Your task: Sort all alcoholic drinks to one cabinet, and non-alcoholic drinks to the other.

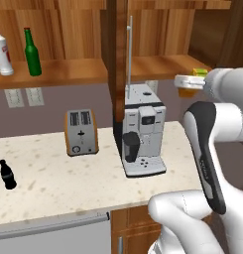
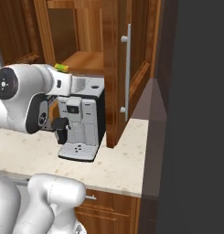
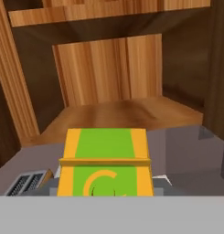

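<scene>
Up high, the end effector (image 1: 192,82) grips the juice carton (image 3: 105,167) before the open cabinet shelf (image 3: 127,114).

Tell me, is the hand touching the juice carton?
Touching. The hand view shows the orange-yellow juice carton held right at the hand, and the left base view shows it at the hand's tip, before the right cabinet.

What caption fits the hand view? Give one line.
Gripper shut on the juice carton, facing the open cabinet's wooden shelf.

End effector (image 2: 64,69) holds juice carton (image 2: 61,67) above coffee machine (image 2: 81,123).
</scene>
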